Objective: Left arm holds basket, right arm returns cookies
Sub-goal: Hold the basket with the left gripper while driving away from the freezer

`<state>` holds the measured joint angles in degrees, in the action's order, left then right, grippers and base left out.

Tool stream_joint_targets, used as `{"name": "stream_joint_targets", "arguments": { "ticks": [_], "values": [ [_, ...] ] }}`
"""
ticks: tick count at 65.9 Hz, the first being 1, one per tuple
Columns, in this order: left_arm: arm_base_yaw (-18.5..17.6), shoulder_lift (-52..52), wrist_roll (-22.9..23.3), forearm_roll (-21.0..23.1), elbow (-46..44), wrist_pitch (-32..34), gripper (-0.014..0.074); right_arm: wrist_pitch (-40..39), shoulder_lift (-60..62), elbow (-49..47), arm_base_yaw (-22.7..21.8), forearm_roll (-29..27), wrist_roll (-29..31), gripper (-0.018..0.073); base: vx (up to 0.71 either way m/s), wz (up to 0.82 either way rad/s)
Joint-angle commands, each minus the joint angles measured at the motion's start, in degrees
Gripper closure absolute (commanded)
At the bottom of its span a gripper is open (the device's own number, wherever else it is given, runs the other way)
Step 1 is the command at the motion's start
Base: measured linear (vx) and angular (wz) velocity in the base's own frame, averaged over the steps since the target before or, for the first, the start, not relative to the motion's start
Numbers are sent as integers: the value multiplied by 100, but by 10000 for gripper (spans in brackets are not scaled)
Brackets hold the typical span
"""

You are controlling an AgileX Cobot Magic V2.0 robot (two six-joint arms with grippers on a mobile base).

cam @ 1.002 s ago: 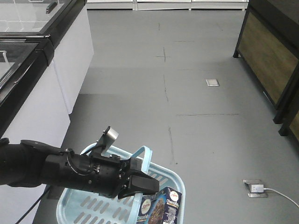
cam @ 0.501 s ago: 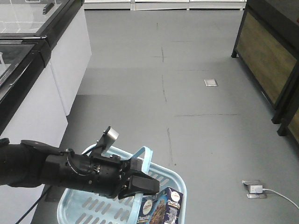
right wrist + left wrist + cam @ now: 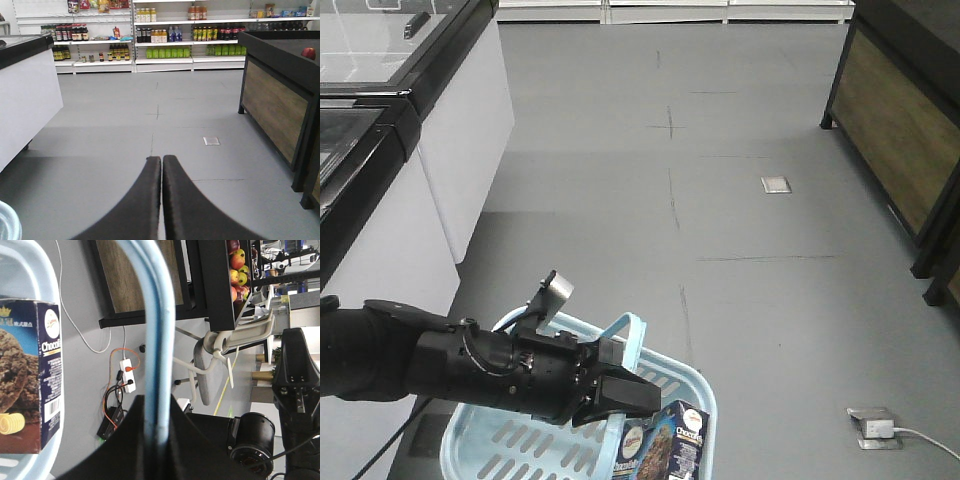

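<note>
We see our left gripper [image 3: 638,398] clamping the basket [image 3: 470,432] handle; only its own camera shows the right gripper [image 3: 162,167] closed, empty.

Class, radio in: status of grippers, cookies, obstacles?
Left gripper shut on basket handle. Right gripper shut, empty. Cookies inside basket. No obstruction seen.

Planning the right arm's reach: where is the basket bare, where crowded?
Bare: the left part of the basket, from its rim to the ChocoTello cookie box. Crowded: the right corner, box below the left gripper.
</note>
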<state>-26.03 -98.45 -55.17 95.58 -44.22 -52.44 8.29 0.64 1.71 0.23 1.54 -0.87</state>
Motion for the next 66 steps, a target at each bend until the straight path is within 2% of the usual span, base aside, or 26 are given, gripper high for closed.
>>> {"name": "stream_joint_targets", "arguments": {
  "ticks": [1, 66],
  "values": [
    [-39, 303, -76, 369, -114, -440, 603, -449, 58, -6, 3, 23, 7, 568, 16, 2],
    [-39, 303, -76, 374, -114, -441, 603, -449, 58, -6, 3, 23, 7, 568, 23, -8]
  ]
}}
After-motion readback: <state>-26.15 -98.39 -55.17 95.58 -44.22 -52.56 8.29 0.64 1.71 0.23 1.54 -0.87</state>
